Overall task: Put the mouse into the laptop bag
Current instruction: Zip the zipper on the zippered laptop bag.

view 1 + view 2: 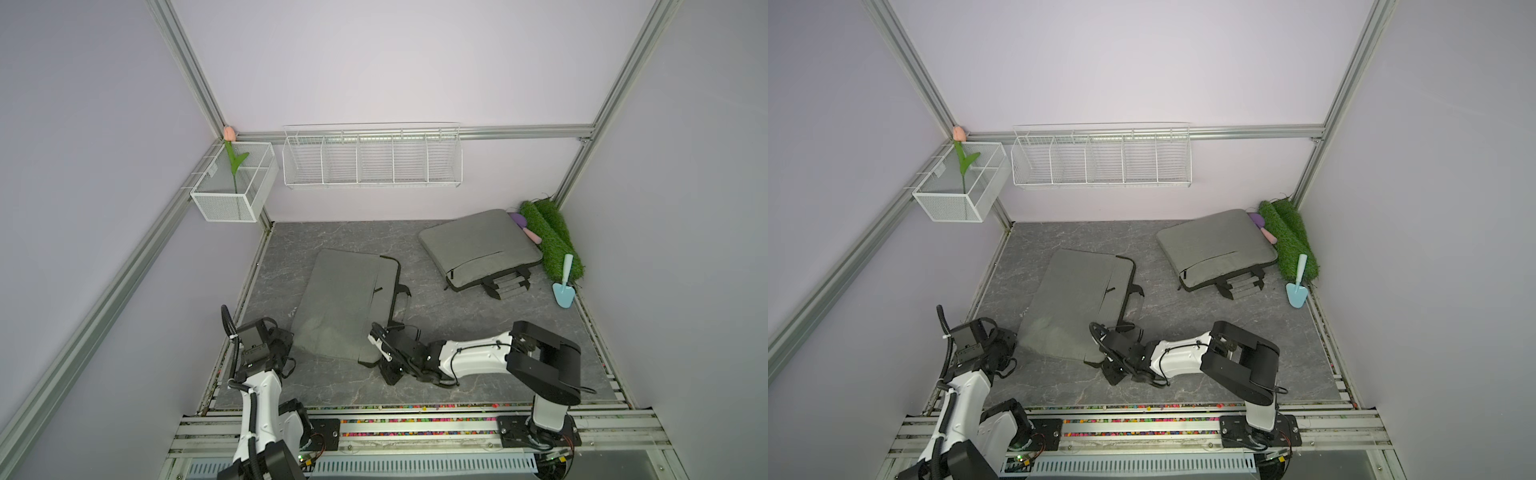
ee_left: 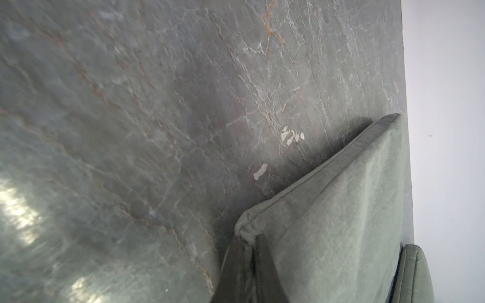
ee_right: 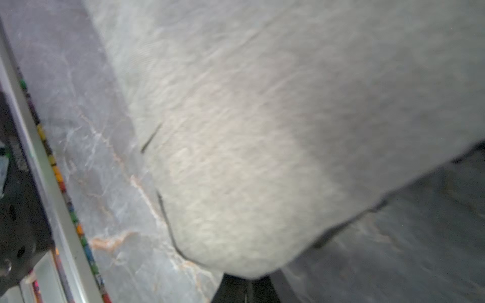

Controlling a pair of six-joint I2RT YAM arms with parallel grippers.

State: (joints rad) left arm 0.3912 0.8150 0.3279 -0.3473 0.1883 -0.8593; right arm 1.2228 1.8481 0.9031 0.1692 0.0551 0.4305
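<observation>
Laptop bag (image 1: 340, 299), soft grey fabric, clamped by left gripper (image 2: 248, 244) and right gripper (image 3: 246, 281)

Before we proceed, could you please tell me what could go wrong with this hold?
The left end effector pinches only a corner seam of the near laptop bag; the fabric may slip. The right end effector holds the other near corner, so uneven pulling might drag the bag. No mouse is visible.

Top views: I look steeply down from high at the rig's front toward the back wall (image 1: 395, 62); both share the whole worktop (image 1: 457, 316).
Left wrist: I sit close over the bag (image 2: 341, 223) corner.
Right wrist: even closer, bag fabric blurred.
</observation>
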